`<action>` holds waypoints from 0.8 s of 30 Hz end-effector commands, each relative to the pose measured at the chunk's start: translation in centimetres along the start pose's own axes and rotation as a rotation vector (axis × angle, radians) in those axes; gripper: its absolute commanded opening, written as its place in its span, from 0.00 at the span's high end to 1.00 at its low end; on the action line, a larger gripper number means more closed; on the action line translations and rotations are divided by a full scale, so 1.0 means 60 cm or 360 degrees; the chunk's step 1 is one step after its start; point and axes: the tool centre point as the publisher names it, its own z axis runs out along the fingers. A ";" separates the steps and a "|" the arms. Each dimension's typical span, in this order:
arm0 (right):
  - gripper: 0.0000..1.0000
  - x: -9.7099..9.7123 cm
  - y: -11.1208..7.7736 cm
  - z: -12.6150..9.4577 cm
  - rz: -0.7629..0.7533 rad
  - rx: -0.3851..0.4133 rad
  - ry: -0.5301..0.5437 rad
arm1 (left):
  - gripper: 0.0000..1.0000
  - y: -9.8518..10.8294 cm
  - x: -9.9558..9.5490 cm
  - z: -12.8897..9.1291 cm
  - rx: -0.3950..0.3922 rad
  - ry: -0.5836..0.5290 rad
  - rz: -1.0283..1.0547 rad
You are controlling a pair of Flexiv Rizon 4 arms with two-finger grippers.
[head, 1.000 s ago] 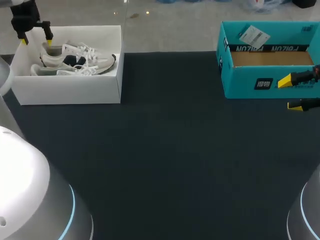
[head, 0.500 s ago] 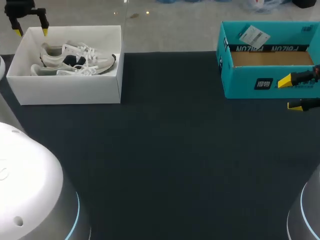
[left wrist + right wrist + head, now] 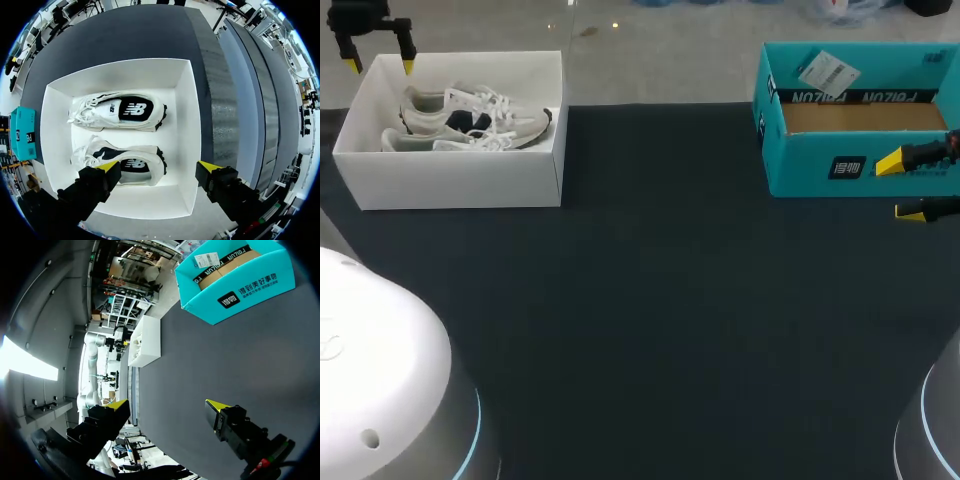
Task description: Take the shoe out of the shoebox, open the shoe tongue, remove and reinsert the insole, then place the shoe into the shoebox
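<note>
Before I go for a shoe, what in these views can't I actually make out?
1. Toe ends of the insoles: no view looks that far inside the shoes.
2. Shoe nearest the left end effector: its finger covers part of the laced front, left wrist view.
3. Right wrist view: the white shoebox wall hides both shoes.
4. Right end effector: cut off by the head view's edge.

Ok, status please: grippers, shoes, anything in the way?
Left gripper open, over the white shoebox. Right gripper open, near the teal box. Both shoes in the shoebox, untouched. Nothing blocks them.
</note>
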 end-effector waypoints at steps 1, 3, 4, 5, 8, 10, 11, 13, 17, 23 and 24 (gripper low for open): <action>0.00 0.000 0.000 0.001 0.0001 0.0000 -0.0004 | 0.00 -0.121 -0.026 0.006 -0.0276 0.0030 0.0000; 0.00 0.000 0.000 0.001 0.0001 0.0000 -0.0004 | 0.00 -0.143 -0.035 0.013 -0.0306 0.0023 -0.0015; 0.00 0.000 0.000 0.001 0.0001 0.0000 -0.0004 | 0.03 -0.152 -0.039 0.016 -0.0313 0.0001 -0.0013; 0.00 0.000 0.000 0.001 0.0001 0.0000 -0.0004 | 0.15 -0.160 -0.042 0.018 -0.0318 -0.0001 -0.0016; 0.00 0.000 0.000 0.001 0.0001 0.0000 -0.0004 | 0.52 -0.181 -0.054 0.028 -0.0308 0.0002 0.0003; 0.00 0.000 0.000 0.001 0.0001 0.0000 -0.0004 | 0.51 -0.191 -0.060 0.035 -0.0291 0.0010 0.0020; 0.00 0.000 0.000 0.001 0.0001 0.0000 -0.0004 | 0.48 -0.196 -0.061 0.039 -0.0284 0.0002 0.0024; 0.00 0.000 0.000 0.001 0.0001 0.0000 -0.0004 | 0.34 -0.201 -0.063 0.045 -0.0273 0.0002 0.0029; 0.00 0.000 0.000 0.001 0.0001 0.0000 -0.0004 | 0.17 -0.206 -0.058 0.050 -0.0303 0.0003 -0.0004; 0.00 0.000 0.000 0.001 0.0001 0.0000 -0.0004 | 0.09 -0.201 -0.043 0.050 -0.0310 0.0002 -0.0023; 0.00 0.000 0.000 0.001 0.0001 0.0000 -0.0004 | 0.09 -0.200 -0.040 0.051 -0.0304 -0.0003 -0.0011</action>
